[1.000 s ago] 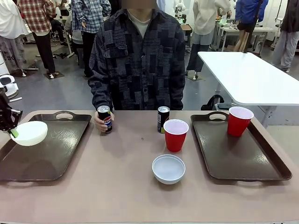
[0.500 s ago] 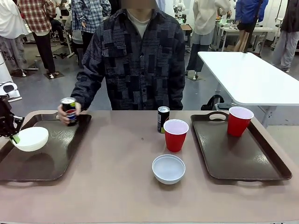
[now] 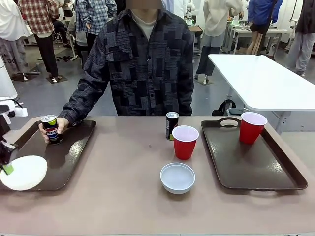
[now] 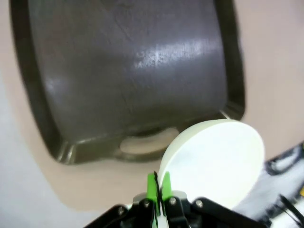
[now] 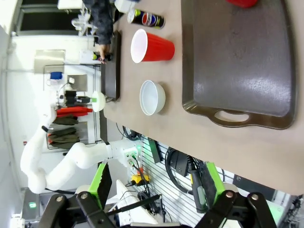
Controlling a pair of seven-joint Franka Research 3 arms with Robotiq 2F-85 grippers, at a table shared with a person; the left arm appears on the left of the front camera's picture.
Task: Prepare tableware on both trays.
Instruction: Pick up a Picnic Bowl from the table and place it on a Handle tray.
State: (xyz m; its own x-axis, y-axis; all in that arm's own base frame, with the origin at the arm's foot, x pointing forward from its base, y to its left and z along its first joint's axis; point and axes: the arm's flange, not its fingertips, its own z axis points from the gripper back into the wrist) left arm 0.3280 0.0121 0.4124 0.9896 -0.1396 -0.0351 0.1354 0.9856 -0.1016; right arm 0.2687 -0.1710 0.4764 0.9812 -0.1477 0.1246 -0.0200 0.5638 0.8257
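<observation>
Over tray [image 3: 64, 147] edge, bowl [image 3: 23, 173] in left tool [image 4: 158, 183]

Front cam's on the robot's side looking across the table [image 3: 123, 196] at the person [image 3: 147, 64], left wrist cam hangs close over the handle end of the left tray [image 4: 128, 71], right wrist cam's higher, rolled sideways, sharing the right tray [image 5: 237, 61] and middle bowl [image 5: 152, 97] with front.
</observation>
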